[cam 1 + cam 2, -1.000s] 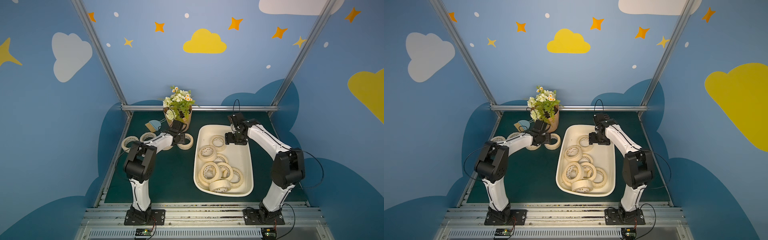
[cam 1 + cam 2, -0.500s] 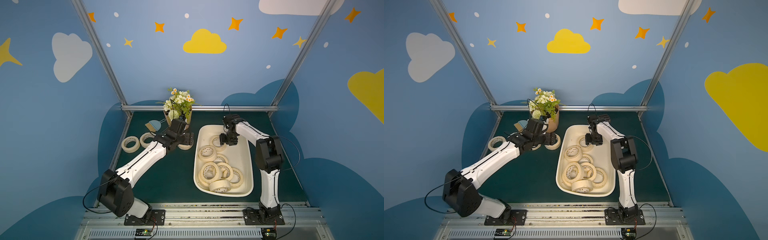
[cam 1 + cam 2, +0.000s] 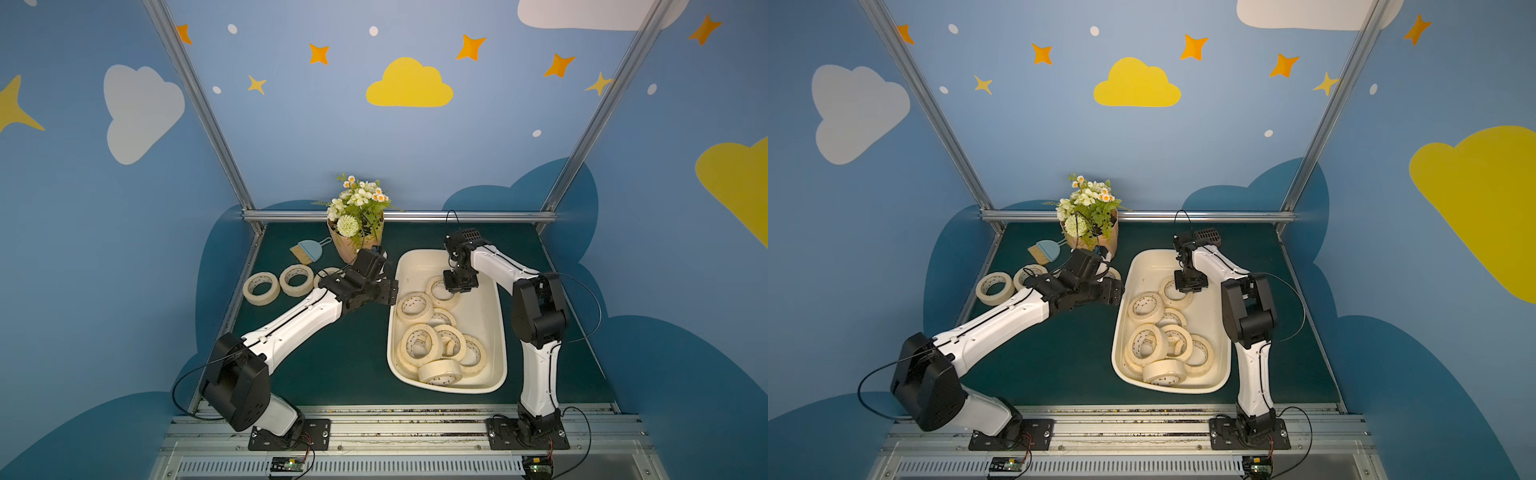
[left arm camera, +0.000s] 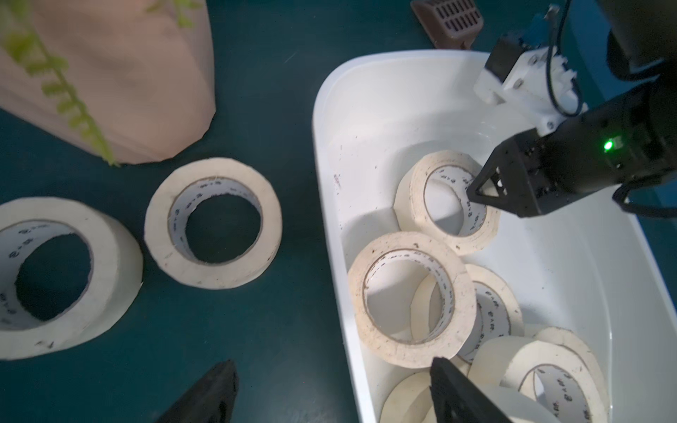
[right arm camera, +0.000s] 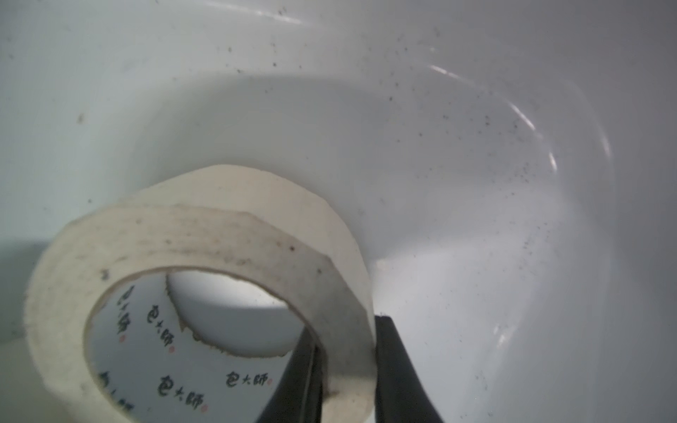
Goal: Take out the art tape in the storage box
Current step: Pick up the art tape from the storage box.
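Counter: dark green, and all the things sit on it.
Box: big, white and shallow, on the right half of the counter.
Held roll: cream tape with a white middle and small dark print. It is in the far end of the box, apart from the heap. Whether it is off the box floor cannot be told.
Right arm: it reaches down into the far end of the box.
Right jaws: pinching the wall of the held roll, one side inside the ring and one side outside.
Heap of rolls: more tape in the middle and near end of the box, some flat, some leaning on each other.
Left arm: it stretches across the counter to the left edge of the box.
Left jaws: spread wide with nothing in them. In the left wrist view one tip is over the counter and one is over the box.
Rolls on the counter: four lie flat in a row left of the box. The left arm partly hides them.
Flower pot: at the back, just behind those rolls.
Little brush: just left of the flower pot.
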Motion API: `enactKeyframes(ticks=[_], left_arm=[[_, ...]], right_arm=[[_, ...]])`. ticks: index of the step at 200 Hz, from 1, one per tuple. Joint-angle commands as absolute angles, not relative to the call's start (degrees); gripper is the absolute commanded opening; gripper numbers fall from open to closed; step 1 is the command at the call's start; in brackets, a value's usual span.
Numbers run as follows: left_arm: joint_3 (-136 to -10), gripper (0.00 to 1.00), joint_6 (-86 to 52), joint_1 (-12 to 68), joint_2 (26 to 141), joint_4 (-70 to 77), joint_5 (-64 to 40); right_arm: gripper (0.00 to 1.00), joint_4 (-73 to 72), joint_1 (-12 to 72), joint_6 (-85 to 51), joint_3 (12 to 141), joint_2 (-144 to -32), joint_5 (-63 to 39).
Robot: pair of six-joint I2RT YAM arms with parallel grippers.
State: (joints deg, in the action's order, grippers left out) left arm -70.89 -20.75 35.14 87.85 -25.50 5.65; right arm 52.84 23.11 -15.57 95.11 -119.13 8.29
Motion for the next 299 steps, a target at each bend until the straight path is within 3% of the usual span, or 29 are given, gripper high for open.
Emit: enactKeyframes(ticks=[1,108,140,177,224,242,248,260,266,284,299], left_arm=[[-76.23,0.86,-19.58,36.56,90.75,-24.60,2.59],[-87.86,0.85,-20.07,42.19,104.84,-23.64,-4.66],[-89.88,0.78,-19.88,42.27,107.89,-24.43,-3.72],[-91.30,0.59,-19.93,42.40,110.77,-24.47,-3.47],[-91.98,0.12,-20.25,42.68,111.90,-24.18,-2.95],[-91.63,0.04,-20.28,42.67,111.38,-24.16,-2.22],[-91.65,0.04,-20.15,42.71,111.28,-24.29,-2.04],[-91.54,0.04,-20.13,42.65,111.15,-24.77,-1.35],[-91.45,0.04,-20.08,42.65,111.00,-24.92,-0.95],[-91.06,0.04,-19.88,42.42,110.59,-25.57,0.37],[-90.60,0.04,-19.97,42.11,109.98,-26.47,2.34]], right_arm=[[0.00,56.40,23.93,-14.15,94.24,-110.91,12.38],[0.00,59.58,27.98,-15.23,93.78,-102.27,8.44],[0.00,59.73,28.69,-15.29,93.21,-101.28,7.90],[0.00,59.23,29.49,-16.70,90.88,-98.41,5.65],[0.00,57.84,29.67,-18.39,87.30,-93.88,3.36],[0.00,57.92,29.67,-18.88,87.03,-92.95,2.41],[0.10,58.44,29.52,-19.05,87.16,-92.70,1.93],[0.45,59.94,29.45,-19.67,87.74,-92.02,1.38],[0.56,60.49,29.46,-19.76,87.88,-91.45,1.16],[0.76,61.80,29.23,-19.92,88.10,-89.08,1.60],[0.84,62.92,28.85,-19.47,88.11,-86.87,2.80]])
